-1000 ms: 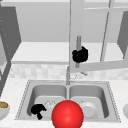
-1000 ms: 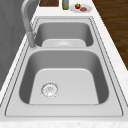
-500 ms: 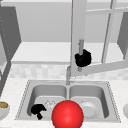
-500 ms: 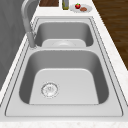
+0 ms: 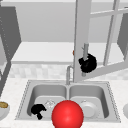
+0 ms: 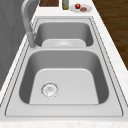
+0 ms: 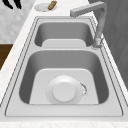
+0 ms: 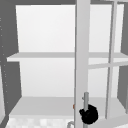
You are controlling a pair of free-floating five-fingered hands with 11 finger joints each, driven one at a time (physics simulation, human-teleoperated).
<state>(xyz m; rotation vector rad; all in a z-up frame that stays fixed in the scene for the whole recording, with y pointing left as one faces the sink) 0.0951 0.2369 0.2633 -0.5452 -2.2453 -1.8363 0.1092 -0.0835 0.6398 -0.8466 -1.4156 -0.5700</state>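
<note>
In the front view the left hand (image 5: 37, 110) hangs low over the left basin of the grey steel double sink (image 5: 25, 95), at about seven o'clock, fingers curled on nothing. Just right of it sits a glossy red ball (image 5: 67, 115) at six o'clock. Up at one o'clock from the ball, the right hand (image 5: 88, 63) is wrapped around the grey vertical bar handle (image 5: 85, 50) of the open white cabinet door (image 5: 82, 25); the upper view shows the same grasp (image 8: 89, 114).

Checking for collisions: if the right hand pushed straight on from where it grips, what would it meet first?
Probably the cabinet door: the right hand is curled round its handle, though depth is unclear.
</note>
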